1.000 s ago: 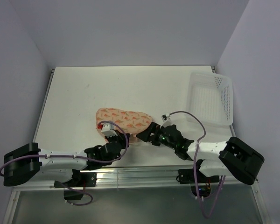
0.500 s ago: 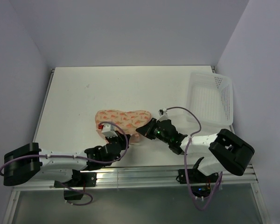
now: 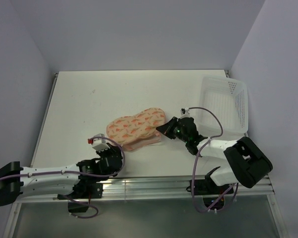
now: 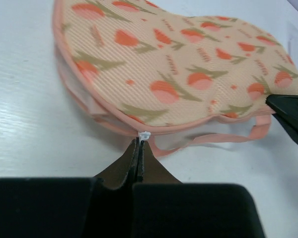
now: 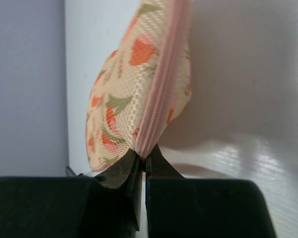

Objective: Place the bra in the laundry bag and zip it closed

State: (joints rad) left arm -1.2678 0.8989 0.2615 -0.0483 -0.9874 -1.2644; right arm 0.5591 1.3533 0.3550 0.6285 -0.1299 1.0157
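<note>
The laundry bag (image 3: 137,127) is held up off the table between my grippers, peach with an orange-red pattern, long axis running from near left to far right. My left gripper (image 3: 120,150) is at its near edge, shut on the small white zipper pull (image 4: 145,135). Beside the pull the seam gapes and pale lining (image 4: 188,141) shows. My right gripper (image 3: 162,130) is shut on the bag's right end, pinching the pink zipper trim (image 5: 164,79). A pink loop (image 4: 260,130) hangs near that end. The bra is out of view.
A white perforated plastic basket (image 3: 223,104) stands at the back right, just beyond my right arm. The white table (image 3: 89,99) stretches to the left and behind the bag; its near edge runs close under my left gripper.
My right gripper closed on the bag's end and drew it to the right and back. The bag turned and stretched out. My left gripper pulled back toward the near left, still holding the zipper pull.
</note>
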